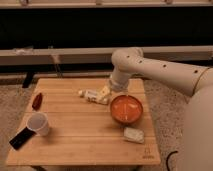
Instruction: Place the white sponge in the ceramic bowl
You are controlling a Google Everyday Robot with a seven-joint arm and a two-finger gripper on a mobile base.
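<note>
The white sponge (133,134) lies flat on the wooden table (75,145), near the front right, just in front of the ceramic bowl. The ceramic bowl (126,109) is orange-red and glossy and stands on the right half of the table; its inside looks empty. My gripper (105,92) hangs from the white arm (150,67) at the far side of the table, just left of the bowl's far rim and right beside a lying white bottle. It is well away from the sponge.
A white labelled bottle (93,95) lies on its side at the back middle. A white cup (39,123) stands at the front left, with a black object (21,138) beside it. A dark red item (37,101) lies at the left edge.
</note>
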